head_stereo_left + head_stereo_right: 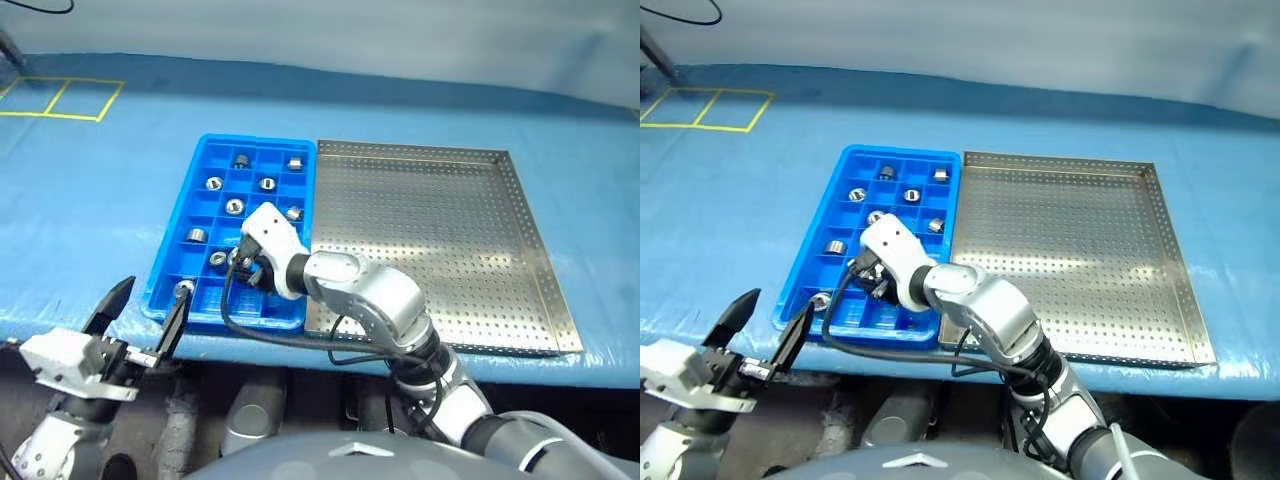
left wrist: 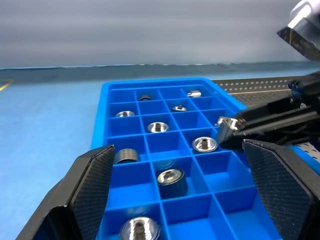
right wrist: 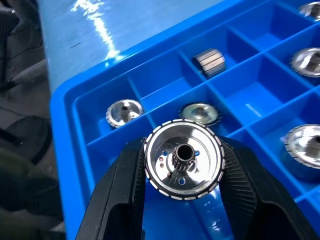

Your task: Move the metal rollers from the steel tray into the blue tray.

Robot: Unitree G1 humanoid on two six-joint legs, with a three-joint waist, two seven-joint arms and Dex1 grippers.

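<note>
A bright blue rectangular plastic tray (image 1: 195, 205) with a grid of small square compartments lies on a counter (image 1: 90, 210) covered in blue sheeting. Touching its right edge is a large flat silver steel tray (image 1: 430, 245) with a perforated floor and a low raised rim; its floor is bare.

The small shiny silver metal rollers (image 1: 214, 183), each with a dark centre hole, sit one to a compartment in the blue tray. In the head views two lie in the far row, two in the next row, two more in the row after that, one dark-sided roller (image 1: 196, 236) on its side in the left column, one by the right hand, and one (image 1: 184, 289) in the near left corner compartment.

The right hand (image 3: 183, 200) reaches across from the right and hangs over the near middle part of the blue tray. Its two black fingers (image 3: 125, 192) are closed on a roller (image 3: 183, 160), gripping its toothed rim on both sides with the centre hole facing the wrist camera. That held roller is above the compartments, not resting in one.

The left hand (image 1: 143, 320) sits at the near left corner of the blue tray, at the counter's front edge. Its two black fingers (image 2: 92, 182) are spread wide and hold nothing; between them the wrist view looks along the tray's rows of compartments.
</note>
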